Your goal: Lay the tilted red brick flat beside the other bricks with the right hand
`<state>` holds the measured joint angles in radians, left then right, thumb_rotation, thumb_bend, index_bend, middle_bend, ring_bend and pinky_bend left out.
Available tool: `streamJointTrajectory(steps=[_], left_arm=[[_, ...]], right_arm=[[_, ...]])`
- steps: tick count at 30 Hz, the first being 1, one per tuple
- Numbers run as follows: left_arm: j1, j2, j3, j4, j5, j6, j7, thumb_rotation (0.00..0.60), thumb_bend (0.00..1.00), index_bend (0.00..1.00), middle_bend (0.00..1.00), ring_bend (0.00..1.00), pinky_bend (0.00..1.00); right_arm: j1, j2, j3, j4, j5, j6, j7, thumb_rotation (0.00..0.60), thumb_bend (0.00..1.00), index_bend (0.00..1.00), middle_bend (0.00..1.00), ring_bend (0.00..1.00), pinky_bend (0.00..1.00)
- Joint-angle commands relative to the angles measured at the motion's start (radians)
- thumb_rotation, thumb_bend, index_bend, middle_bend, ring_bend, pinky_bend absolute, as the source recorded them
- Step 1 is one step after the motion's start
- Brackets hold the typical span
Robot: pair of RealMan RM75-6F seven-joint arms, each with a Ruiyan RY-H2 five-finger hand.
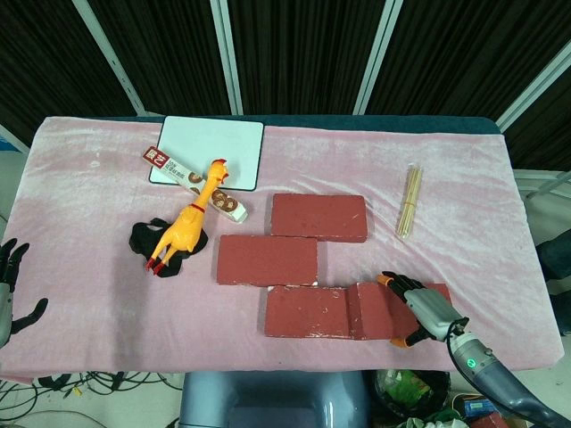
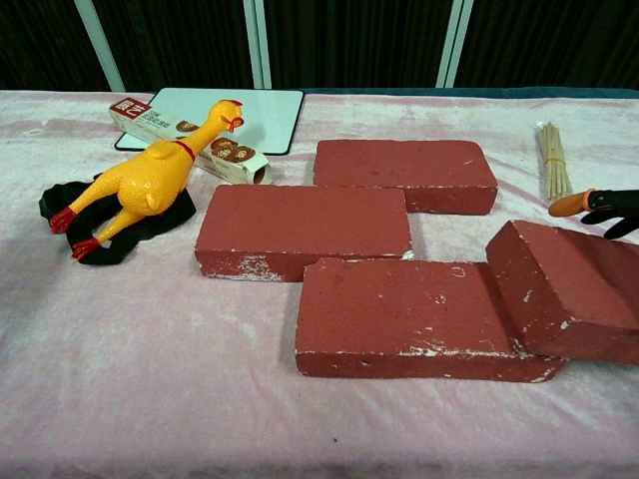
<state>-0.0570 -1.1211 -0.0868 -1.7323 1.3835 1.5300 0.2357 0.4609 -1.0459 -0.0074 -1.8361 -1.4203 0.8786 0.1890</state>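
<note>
Head view only — left hand (image 1: 11, 276)

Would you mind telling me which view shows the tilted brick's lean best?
The chest view: the tilted brick visibly rests one edge on the front brick. The head view looks down, flattening it, with the right hand on top.

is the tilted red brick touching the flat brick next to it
Touching. The chest view shows the tilted red brick with its left end propped up on the right end of the front flat brick, overlapping it with no gap.

Rubber chicken (image 1: 189, 220) on blk cloth (image 1: 143, 237), snack box (image 1: 192, 181), whiteboard (image 1: 214, 143), sticks (image 1: 409, 200)
</note>
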Motion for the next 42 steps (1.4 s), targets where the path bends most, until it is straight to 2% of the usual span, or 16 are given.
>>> streamJointTrajectory(steps=[1,35,42], left_arm=[[0.0,0.0,0.0,0.0,0.0,0.0,0.0,0.6,0.25,0.09,0.03,0.0,0.0],[-0.001,-0.002,0.0,0.001,0.002,0.001,0.003,0.6,0.25,0.09,0.03,0.0,0.0],[-0.001,-0.002,-0.001,0.003,0.0,0.0,0.003,0.6,0.25,0.09,0.03,0.0,0.0]], right_arm=[[0.001,-0.001,0.0,0.001,0.001,0.0,0.0,0.6,0.0,0.0,0.0,0.0,0.1],[0.019,-0.003,-0.002,-0.004,0.01,-0.016,-0.025,0.6,0.0,0.0,0.0,0.0,0.1],[0.029,-0.001,-0.004,-0.003,0.021,-0.035,-0.039,0.6,0.0,0.0,0.1,0.05,0.1]])
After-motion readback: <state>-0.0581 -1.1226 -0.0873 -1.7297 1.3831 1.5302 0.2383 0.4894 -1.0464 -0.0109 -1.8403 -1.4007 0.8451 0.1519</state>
